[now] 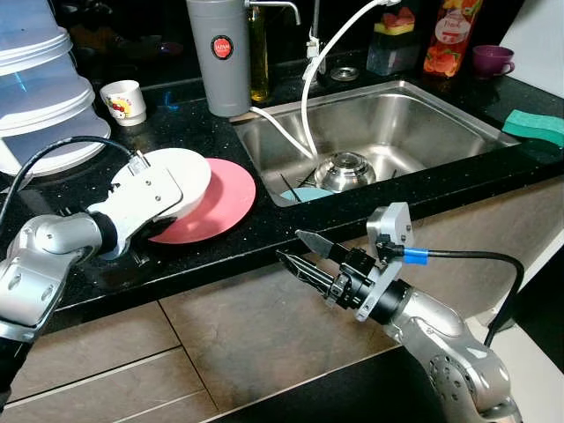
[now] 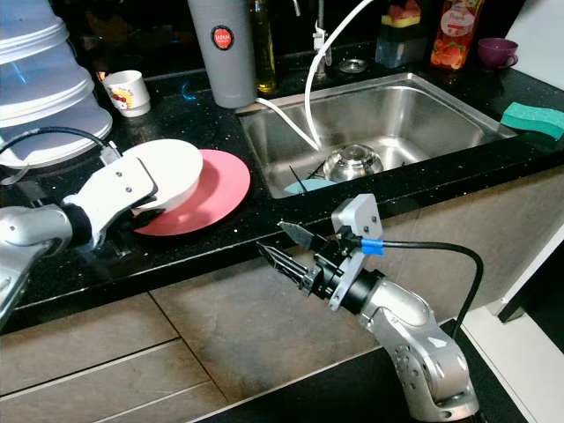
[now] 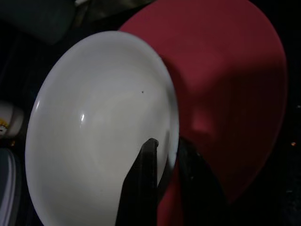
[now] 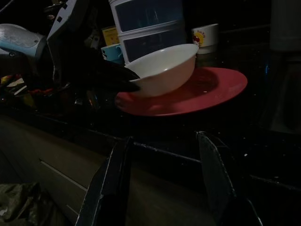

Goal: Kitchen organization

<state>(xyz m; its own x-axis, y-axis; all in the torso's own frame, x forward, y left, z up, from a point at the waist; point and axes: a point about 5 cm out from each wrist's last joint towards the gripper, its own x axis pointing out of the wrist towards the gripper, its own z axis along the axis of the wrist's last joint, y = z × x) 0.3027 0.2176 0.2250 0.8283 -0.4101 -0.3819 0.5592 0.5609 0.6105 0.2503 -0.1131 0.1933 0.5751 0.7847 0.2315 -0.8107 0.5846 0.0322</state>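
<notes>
The black desk point(image 1: 220, 256) runs across the room, and its left end is cut off at the edge. The steel sink point(image 1: 441, 123) is set into it. A metal bowl point(image 1: 345, 170) sits upside down in the sink, and part of a blue thing beside it is hidden by the sink wall. A stack of white tubs point(image 1: 35, 88) stands far left, only partly seen. A tall grey flask point(image 1: 220, 53) stands behind, with its top cut off.

The pink plate point(image 1: 225, 203) lies flat on the desk. The white bowl point(image 3: 103, 127) sits on it, tipped up. The left claw point(image 3: 164, 165) is pinched tight on the bowl's rim, one finger inside and one outside.

The right claw point(image 1: 304, 251) hangs in front of the desk edge, below the sink. Its fingers are spread apart and hold nothing.
</notes>
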